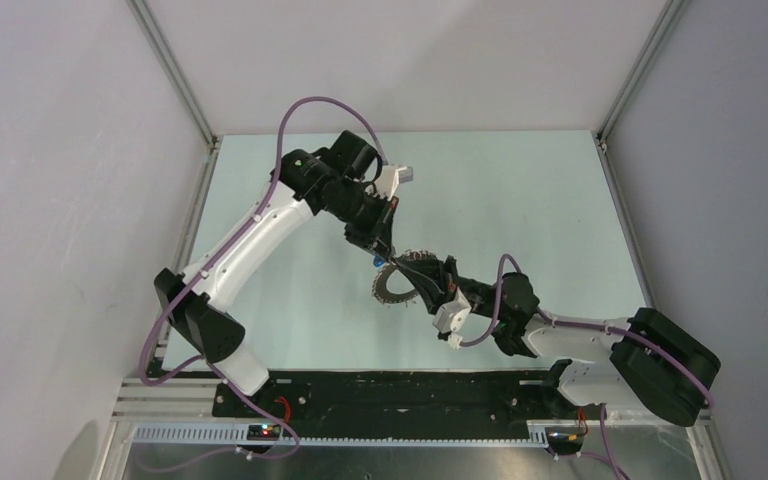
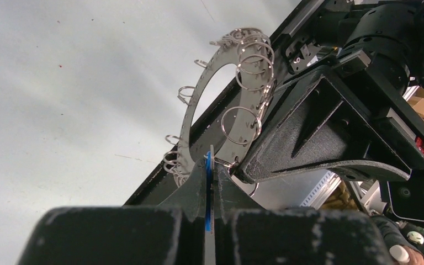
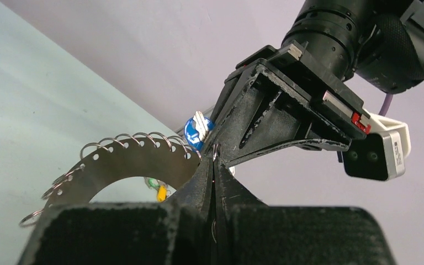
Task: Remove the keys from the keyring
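The keyring [image 1: 390, 291] is a flat grey metal hoop with holes along its rim and small wire rings through them, held in the air between both arms. It shows in the left wrist view [image 2: 199, 105] and the right wrist view [image 3: 121, 163]. My left gripper [image 1: 385, 260] [image 2: 210, 165] is shut on a thin blue-headed key [image 2: 207, 187] at the hoop's rim; its blue head [image 3: 194, 131] shows beside the hoop. My right gripper [image 1: 424, 284] [image 3: 214, 157] is shut on a small wire ring at the hoop's edge. Most small rings look bare.
A small yellow and green piece [image 3: 159, 191] shows through the hoop's opening. The pale green table [image 1: 520, 200] has grey walls behind and at both sides. A black strip [image 1: 410, 390] runs along the near edge by the arm bases.
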Robot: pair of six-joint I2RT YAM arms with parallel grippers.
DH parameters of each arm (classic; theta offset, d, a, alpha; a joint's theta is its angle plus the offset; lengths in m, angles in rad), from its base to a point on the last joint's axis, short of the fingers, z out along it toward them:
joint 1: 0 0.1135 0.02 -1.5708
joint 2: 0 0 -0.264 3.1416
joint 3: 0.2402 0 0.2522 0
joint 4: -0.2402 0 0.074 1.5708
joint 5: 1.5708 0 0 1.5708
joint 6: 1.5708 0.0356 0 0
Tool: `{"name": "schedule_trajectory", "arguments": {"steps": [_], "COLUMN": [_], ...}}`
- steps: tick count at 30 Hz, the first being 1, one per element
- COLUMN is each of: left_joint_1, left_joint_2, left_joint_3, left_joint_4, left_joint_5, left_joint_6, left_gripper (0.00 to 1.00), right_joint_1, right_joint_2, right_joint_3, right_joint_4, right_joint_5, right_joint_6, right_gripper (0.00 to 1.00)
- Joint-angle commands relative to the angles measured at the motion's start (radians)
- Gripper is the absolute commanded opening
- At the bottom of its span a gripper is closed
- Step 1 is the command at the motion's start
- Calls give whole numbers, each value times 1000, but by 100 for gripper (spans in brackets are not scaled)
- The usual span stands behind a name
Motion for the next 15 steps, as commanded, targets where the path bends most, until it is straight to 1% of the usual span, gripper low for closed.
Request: {"name": "schedule_trajectory", "arguments": {"steps": [1, 4, 7, 9, 15], "left_joint_1": [0, 4, 14, 21, 31], "left_joint_2": [0, -7, -20, -29, -55], "left_joint_3": [-9, -19, -31, -35, -16], "left_joint_4": [30, 30, 30, 30, 31], "left_joint_5": [34, 0, -25, -35, -58], "left_joint_6": [21, 19, 14, 12, 3], "left_gripper": [0, 0, 0, 0, 0], "right_joint_1": [7, 6, 6, 5, 5], "right_joint_2": [-28, -43, -48, -50, -65], "right_joint_3": [48, 39, 13, -1, -43], "right_joint_4": [28, 19, 49, 71, 56], "right_joint_5": [-7, 67, 162, 195, 240], "right_joint_6": [-107, -154, -169, -161, -117], "right_gripper": [0, 0, 0, 0, 0]}}
